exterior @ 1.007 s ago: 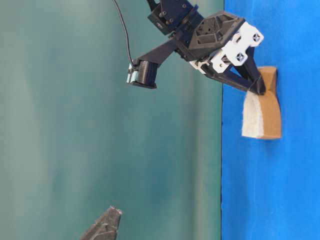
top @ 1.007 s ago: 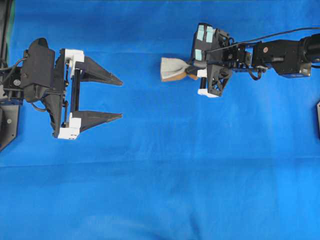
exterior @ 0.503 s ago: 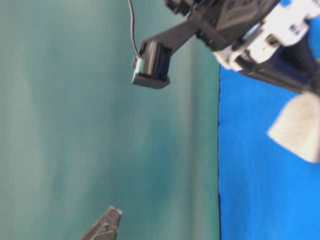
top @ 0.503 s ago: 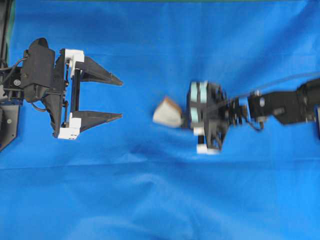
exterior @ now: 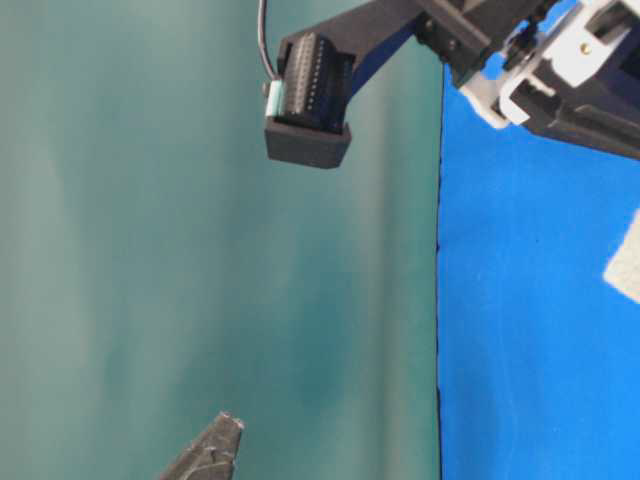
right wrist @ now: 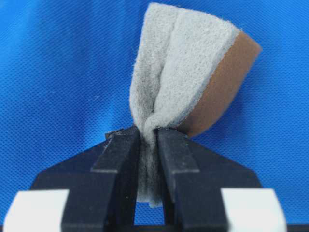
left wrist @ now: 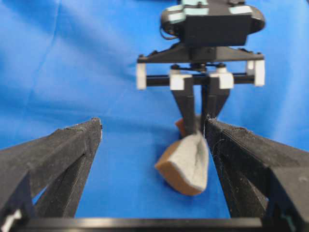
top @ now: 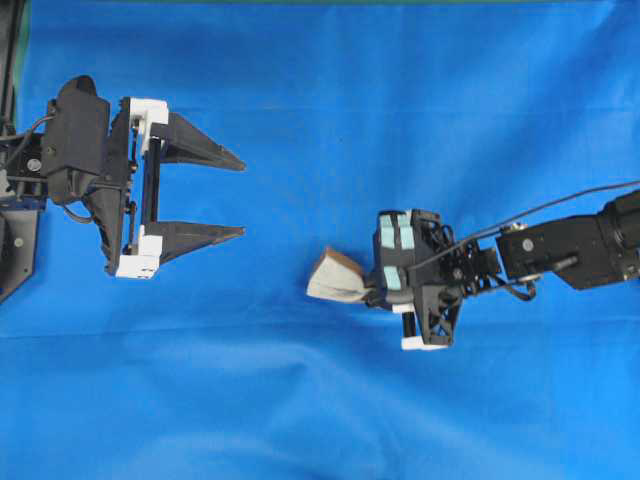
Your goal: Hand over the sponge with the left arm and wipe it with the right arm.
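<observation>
My right gripper (top: 372, 293) pinches the sponge (top: 335, 279) by one creased end over the blue cloth (top: 300, 400), left gripper (top: 235, 193) gaping empty opposite; I judge wiping pressure could drag it free.

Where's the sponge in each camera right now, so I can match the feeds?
Overhead: sponge centre, pinched by the right gripper.
Table-level: pale corner at the right edge.
Left wrist: lower centre.
Right wrist: upper centre.
Shared landmark: blue cloth.
</observation>
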`<state>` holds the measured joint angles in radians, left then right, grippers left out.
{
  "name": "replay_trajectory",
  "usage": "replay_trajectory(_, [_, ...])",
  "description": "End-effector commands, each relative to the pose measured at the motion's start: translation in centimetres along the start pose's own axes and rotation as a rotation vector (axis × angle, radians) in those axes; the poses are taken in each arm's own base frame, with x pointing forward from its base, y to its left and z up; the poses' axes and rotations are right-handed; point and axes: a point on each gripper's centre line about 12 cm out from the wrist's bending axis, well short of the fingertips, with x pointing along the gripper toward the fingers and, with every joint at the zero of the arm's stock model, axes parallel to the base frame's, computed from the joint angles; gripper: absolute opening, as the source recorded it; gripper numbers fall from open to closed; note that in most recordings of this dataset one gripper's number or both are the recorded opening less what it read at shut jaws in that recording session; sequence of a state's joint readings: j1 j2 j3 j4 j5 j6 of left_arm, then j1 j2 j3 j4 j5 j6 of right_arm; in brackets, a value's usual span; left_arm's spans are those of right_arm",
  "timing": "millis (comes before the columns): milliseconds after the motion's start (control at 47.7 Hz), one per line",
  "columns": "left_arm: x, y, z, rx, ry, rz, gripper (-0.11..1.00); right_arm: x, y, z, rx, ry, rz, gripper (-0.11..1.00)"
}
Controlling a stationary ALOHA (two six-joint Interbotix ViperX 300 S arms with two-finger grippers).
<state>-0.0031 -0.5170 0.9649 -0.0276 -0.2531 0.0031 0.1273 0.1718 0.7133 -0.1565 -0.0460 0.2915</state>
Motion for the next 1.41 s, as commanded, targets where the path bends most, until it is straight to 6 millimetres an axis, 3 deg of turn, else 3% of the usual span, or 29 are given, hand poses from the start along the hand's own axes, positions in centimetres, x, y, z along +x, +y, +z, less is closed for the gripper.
replay_trajectory(0, [0.0, -0.1, 0.7, 0.000, -0.025, -0.002, 0.85, -0.5, -2.0, 0.6, 0.005, 0.005, -0.042, 0.17])
replay_trajectory(273, [0.0, -0.1, 0.6, -0.001, -0.018, -0.002, 0.85, -1.3, -9.7, 1.0, 0.024, 0.000, -0.178, 0.17])
replay_trajectory(441, [0.0, -0.1, 0.6, -0.001, -0.017, -0.002, 0.85, -1.9, -12.4, 0.9, 0.042, -0.001, -0.225, 0.17])
replay_trajectory(1385, [0.0, 0.0, 0.7, 0.000, -0.020, 0.000, 0.85, -1.5, -9.8, 1.4, 0.005, -0.019, -0.176, 0.17])
